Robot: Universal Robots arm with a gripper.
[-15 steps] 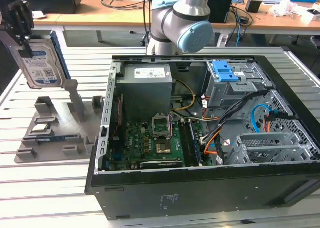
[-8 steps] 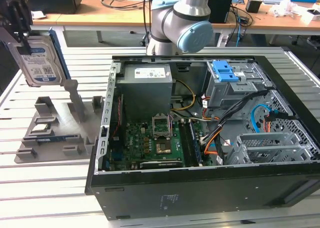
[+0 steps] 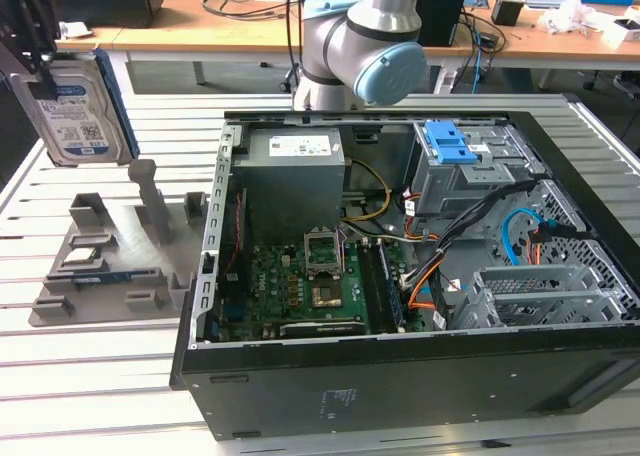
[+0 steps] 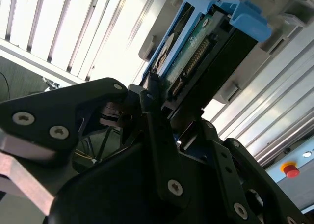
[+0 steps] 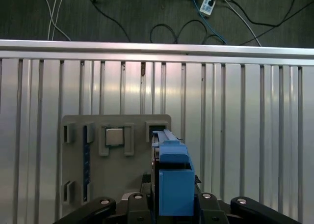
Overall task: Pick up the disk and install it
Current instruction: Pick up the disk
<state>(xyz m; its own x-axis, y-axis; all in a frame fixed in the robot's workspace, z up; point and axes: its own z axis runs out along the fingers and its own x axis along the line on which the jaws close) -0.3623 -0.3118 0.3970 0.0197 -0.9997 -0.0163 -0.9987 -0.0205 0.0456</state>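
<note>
Disk held aloft in my gripper.
I see the fingers clenched on the disk at 10 o'clock in the exterior view, upright above the grey fixture tray, with the open computer case toward 4 o'clock.

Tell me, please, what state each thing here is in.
disk, held upright above the grey holder, in the gripper
gripper, shut on the disk
computer case, lying on its side, open
grey holder, flat on the table, a square chip seated in it
</note>
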